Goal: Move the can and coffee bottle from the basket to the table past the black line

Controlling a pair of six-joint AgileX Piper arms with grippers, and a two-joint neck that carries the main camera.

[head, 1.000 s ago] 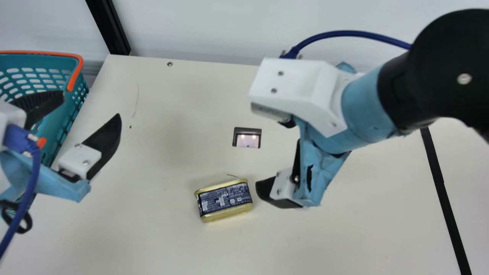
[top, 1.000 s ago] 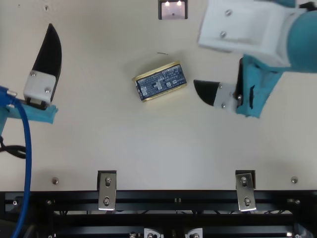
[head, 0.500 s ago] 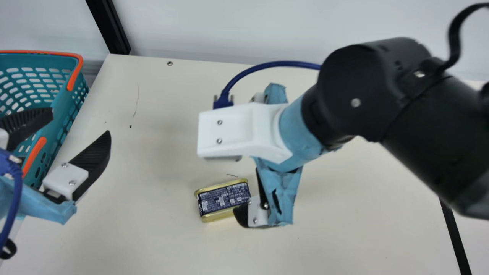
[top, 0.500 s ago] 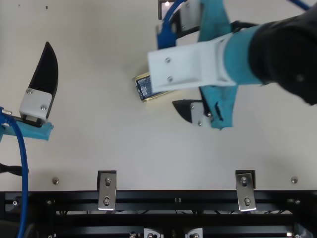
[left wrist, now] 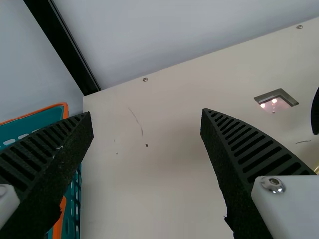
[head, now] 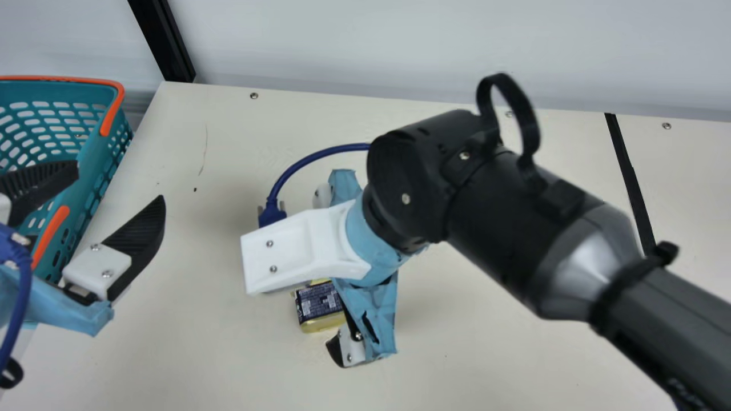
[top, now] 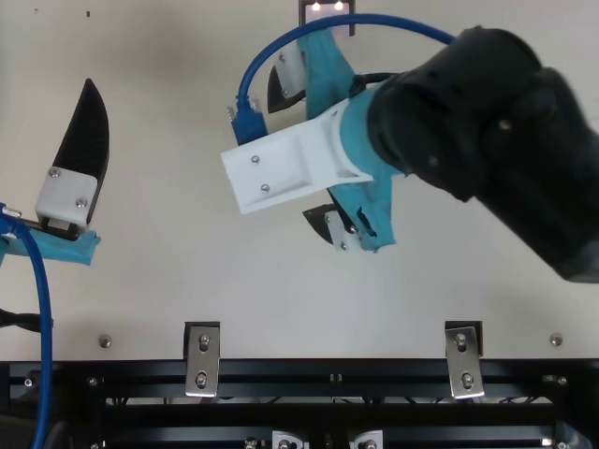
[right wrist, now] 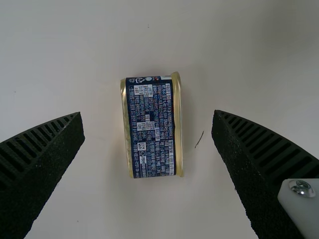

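We have the can (right wrist: 152, 127) mid-worktop (head: 200, 365), probably so our right arm can carry it past the black line (head: 633, 182).
Our right fingers (right wrist: 40, 164) hang wide and empty above its long sides, apparently for a narrow grip; our left fingers (left wrist: 42, 159), wide and empty, hang near the basket (head: 117, 91).

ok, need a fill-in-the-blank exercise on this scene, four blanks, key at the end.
The can lies on the ____, on the basket side of the black line.
Above the can hovers the ____ end effector.
The basket is teal with an ____ rim.
The can's label is dark ____.

Missing words: table; right; orange; blue.
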